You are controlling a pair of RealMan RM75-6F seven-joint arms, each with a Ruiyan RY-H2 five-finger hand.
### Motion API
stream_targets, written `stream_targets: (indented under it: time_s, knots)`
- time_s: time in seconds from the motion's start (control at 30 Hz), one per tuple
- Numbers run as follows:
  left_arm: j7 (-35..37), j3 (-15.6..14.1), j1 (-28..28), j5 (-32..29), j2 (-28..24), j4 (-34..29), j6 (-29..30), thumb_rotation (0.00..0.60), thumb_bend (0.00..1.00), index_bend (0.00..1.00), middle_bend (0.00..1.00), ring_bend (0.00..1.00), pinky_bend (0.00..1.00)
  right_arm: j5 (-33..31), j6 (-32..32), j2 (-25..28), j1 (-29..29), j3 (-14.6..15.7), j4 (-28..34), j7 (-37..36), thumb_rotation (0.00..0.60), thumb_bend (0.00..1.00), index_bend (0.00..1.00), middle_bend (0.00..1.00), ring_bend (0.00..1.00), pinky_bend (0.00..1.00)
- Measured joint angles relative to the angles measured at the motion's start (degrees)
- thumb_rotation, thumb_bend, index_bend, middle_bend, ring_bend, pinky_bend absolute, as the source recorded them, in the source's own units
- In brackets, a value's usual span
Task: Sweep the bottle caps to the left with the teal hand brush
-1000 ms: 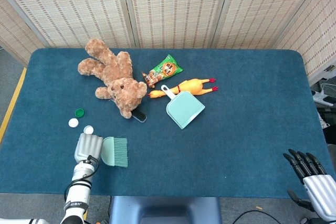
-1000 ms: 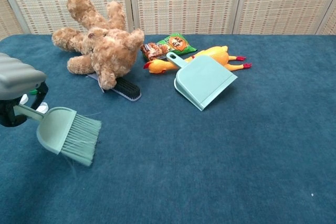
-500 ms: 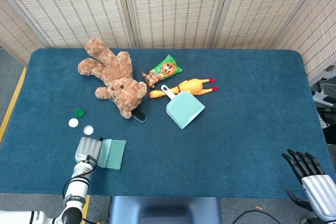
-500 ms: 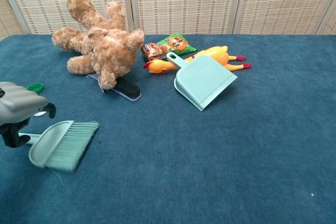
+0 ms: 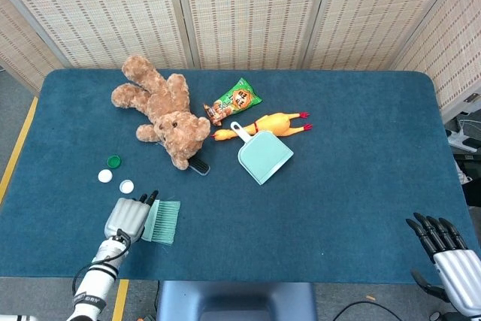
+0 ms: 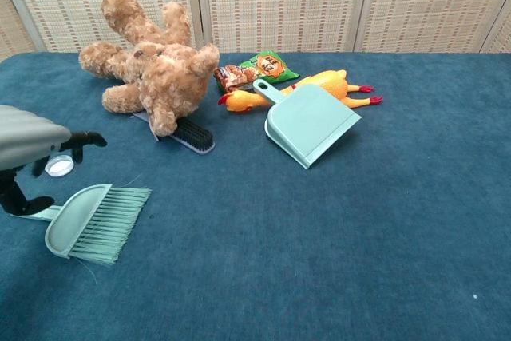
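The bottle caps (image 5: 114,174) lie near the teal hand brush (image 5: 160,221), apparently not yet swept; the left hand (image 5: 128,218) hovers open above it.

Matt teal plastic brush (image 6: 92,223) lies on napped blue cloth (image 5: 346,155); teddy bear (image 5: 164,110) looks plush.
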State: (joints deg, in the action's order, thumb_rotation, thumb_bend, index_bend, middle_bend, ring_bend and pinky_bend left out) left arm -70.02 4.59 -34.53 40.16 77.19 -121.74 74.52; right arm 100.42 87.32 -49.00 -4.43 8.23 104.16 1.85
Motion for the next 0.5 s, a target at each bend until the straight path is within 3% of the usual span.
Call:
stream_targets:
  time_s: [0.13, 0.27, 0.37, 0.5]
  knots:
    - [13.2, -4.8, 4.8, 20.1, -2.9, 2.4, 1.7, 0.600, 0.38, 0.00, 0.00, 0.00, 0.16, -0.8, 0.4, -0.6, -0.2, -0.5, -0.2, 0.5, 0.600, 0.20, 0.00, 0.00, 0.00, 0.00]
    - [35.4, -9.7, 11.5, 42.9, -3.9, 12.5, 7.5, 0.600, 0.38, 0.00, 0.00, 0.00, 0.14, -1.6, 0.4, -1.2, -0.3, -1.0, -0.1, 1.8, 0.600, 0.20, 0.00, 0.00, 0.00, 0.00]
    - [51.0, -12.0, 15.5, 53.3, -4.0, 21.9, 10.7, 0.600, 0.37, 0.00, 0.00, 0.00, 0.13, -2.1, 0.2, -1.8, -0.2, -1.3, 0.0, 3.2, 0.600, 0.20, 0.00, 0.00, 0.00, 0.00]
    - [63.5, -14.6, 20.9, 58.5, -4.3, 32.3, 15.5, 0.600, 0.37, 0.00, 0.00, 0.00, 0.13, -2.5, 0.0, -2.4, -0.3, -1.5, 0.4, 4.7, 0.600, 0.20, 0.00, 0.00, 0.00, 0.00]
